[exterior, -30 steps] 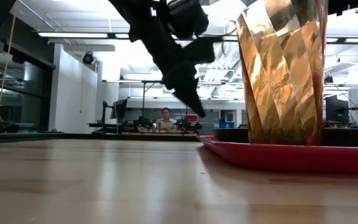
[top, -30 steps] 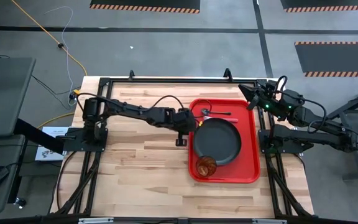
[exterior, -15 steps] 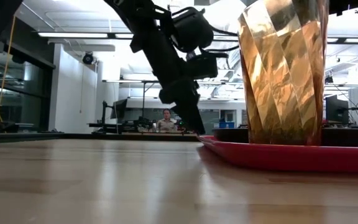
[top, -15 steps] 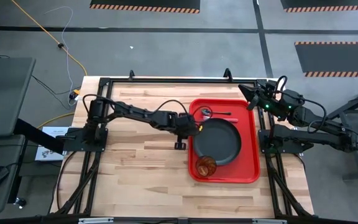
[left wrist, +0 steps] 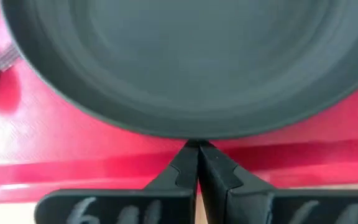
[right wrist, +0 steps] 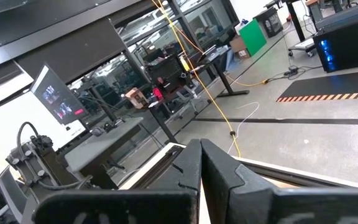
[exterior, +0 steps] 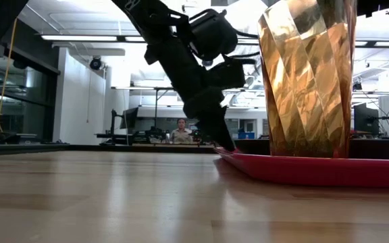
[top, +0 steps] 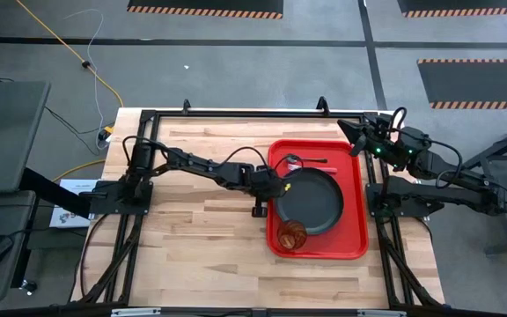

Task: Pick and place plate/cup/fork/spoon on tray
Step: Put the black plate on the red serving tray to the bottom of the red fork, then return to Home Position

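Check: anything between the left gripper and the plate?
Nothing visible. The left gripper, shut, sits at the tray rim with its tips right at the plate edge. The right gripper is parked off to the side.

I saw a glossy red plastic tray point(top: 353, 204), a matt dark plate point(top: 311, 198), a faceted translucent amber cup point(exterior: 307, 74), and a pale wooden table point(top: 196, 238) with smooth, visible grain.
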Motion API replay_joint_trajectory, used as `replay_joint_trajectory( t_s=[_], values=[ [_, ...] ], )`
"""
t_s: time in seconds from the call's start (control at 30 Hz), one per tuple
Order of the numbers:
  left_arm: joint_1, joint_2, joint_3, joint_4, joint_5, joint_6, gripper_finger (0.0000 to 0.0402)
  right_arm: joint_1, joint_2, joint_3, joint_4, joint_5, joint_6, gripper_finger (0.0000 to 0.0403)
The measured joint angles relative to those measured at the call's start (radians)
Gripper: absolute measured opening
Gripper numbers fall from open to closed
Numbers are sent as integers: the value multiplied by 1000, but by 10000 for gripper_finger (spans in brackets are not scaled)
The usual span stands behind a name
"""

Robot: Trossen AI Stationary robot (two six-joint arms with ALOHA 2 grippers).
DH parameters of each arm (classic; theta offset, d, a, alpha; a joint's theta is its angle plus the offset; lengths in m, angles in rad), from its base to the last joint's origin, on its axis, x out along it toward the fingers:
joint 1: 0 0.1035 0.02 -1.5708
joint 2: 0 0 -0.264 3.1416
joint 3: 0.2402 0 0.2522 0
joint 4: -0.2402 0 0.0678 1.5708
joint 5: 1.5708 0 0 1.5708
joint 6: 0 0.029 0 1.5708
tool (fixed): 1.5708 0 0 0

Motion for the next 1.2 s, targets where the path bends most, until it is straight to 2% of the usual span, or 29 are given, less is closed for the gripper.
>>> replay_joint_trajectory(
  t_s=[0.43, 0.6, 0.73, 0.9, 1.0, 1.1, 1.2],
  values=[
    [-35, 27, 0, 141, -8, -93, 0, 0, 0, 0, -9, -5, 16, 0],
    [-5, -15, -1, -17, -62, -39, 0, 0, -1, 0, -9, -8, -16, 0],
    [56, -81, 0, -160, -67, -35, 0, 0, -1, 0, -11, -14, -34, 0],
    [125, -222, -3, -201, -27, -75, 0, 0, -1, 0, -9, -15, -36, 0],
    [152, -354, -60, -81, -4, -121, 0, 0, -1, 0, -9, -15, -35, 0],
    [172, -520, -174, 97, -2, -166, 0, 0, -1, 0, -9, -15, -34, 0],
    [189, -704, -293, 201, 1, -203, 0, 0, -1, 0, -9, -15, -30, 0]
  ],
)
